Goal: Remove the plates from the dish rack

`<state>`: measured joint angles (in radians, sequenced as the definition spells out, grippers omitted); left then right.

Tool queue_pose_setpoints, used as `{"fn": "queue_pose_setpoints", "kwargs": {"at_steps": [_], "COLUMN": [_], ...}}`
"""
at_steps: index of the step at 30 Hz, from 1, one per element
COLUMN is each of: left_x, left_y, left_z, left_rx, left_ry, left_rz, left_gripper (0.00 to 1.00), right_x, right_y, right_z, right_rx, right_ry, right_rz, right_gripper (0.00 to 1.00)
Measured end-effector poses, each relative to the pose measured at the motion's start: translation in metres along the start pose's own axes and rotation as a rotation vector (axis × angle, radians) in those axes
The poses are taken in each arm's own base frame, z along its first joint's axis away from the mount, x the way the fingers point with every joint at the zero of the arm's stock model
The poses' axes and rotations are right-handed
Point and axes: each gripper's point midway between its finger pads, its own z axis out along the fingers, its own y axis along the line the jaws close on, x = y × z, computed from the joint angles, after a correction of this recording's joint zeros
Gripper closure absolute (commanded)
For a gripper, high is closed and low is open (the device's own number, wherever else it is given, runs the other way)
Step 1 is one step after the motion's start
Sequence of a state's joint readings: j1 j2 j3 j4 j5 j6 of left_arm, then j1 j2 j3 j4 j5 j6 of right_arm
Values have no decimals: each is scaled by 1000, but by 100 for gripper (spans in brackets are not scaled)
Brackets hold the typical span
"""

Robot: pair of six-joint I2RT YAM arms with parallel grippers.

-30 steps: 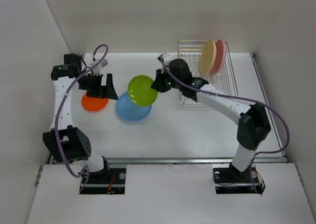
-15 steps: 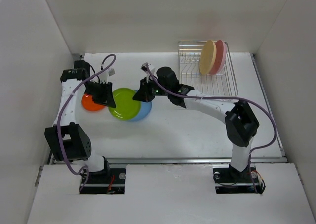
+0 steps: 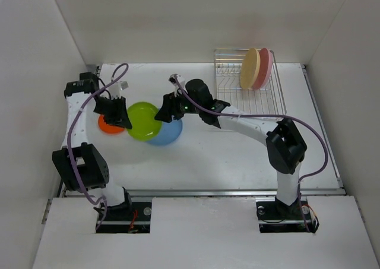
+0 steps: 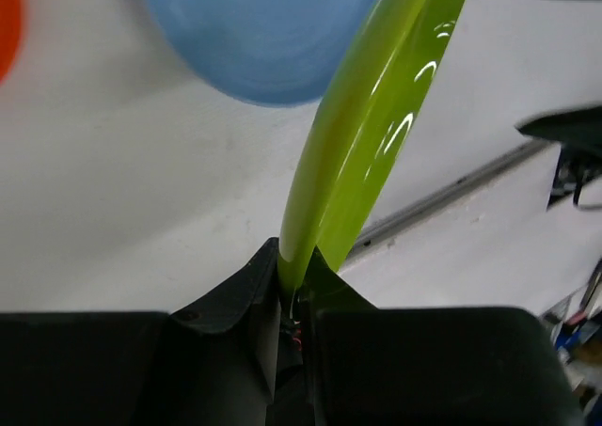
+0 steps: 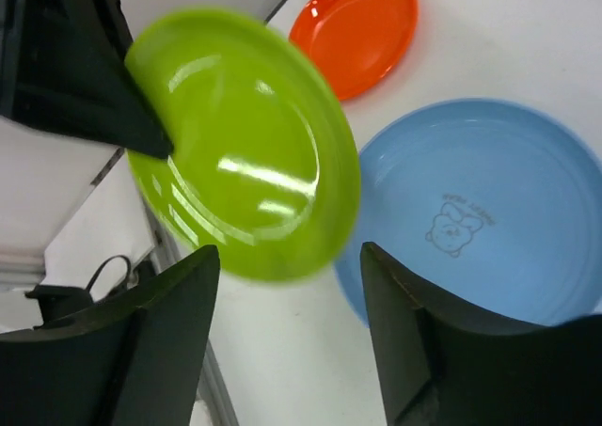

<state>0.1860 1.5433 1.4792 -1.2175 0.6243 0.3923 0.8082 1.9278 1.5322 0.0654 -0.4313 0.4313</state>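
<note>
Handover looks complete: left pincer (image 4: 292, 290) clamps the rim of the green plate (image 3: 142, 120) above the worktop (image 3: 237, 156), right pincer (image 5: 290, 257) stands open, so laying it flat comes next.

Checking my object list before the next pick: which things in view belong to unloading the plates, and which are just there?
Job: green plate, gripped by the left end effector; blue plate and orange plate on the table; pale yellow plate and pink plate upright in the dish rack; right end effector, open.
Not the job: purple cables on the arms; white walls.
</note>
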Motion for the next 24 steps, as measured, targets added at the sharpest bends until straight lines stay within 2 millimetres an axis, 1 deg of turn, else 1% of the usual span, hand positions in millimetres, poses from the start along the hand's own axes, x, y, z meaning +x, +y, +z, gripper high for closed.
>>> {"fn": "queue_pose_setpoints", "kwargs": {"at_steps": [1, 5, 9, 13, 17, 18, 20, 21, 22, 23, 24], "left_x": [-5, -25, -36, -37, -42, -44, -45, -45, -44, -44, -44], "left_y": [10, 61, 116, 169, 208, 216, 227, 230, 232, 234, 235], "left_z": [-3, -18, -22, -12, 12, 18, 29, 33, 35, 36, 37], "left_rx": [-19, -82, -117, -132, -141, -143, -150, -149, -154, -158, -164], "left_ry": [-16, -96, -165, -184, -151, -145, -128, -118, -111, -106, -100], "left_rz": [-38, -208, -408, -611, -727, -742, -767, -776, -780, -781, -782], "left_gripper": [100, 100, 100, 100, 100, 98, 88, 80, 64, 58, 55], "right_x": [-2, -12, -16, -16, -12, -12, -11, -10, -10, -8, -8], "right_y": [-3, -14, -32, -45, -48, -48, -48, -49, -48, -48, -48], "right_z": [1, 0, -3, -7, -8, -8, -9, -10, -12, -14, -15], "right_rx": [20, 94, 171, 219, 230, 232, 235, 237, 241, 244, 247], "right_ry": [-7, -41, -60, -62, -51, -48, -45, -44, -44, -41, -40], "right_rz": [6, 30, 57, 71, 76, 77, 78, 78, 79, 80, 80], "right_gripper": [26, 25, 25, 25, 25, 25, 25, 25, 25, 25, 25]}}
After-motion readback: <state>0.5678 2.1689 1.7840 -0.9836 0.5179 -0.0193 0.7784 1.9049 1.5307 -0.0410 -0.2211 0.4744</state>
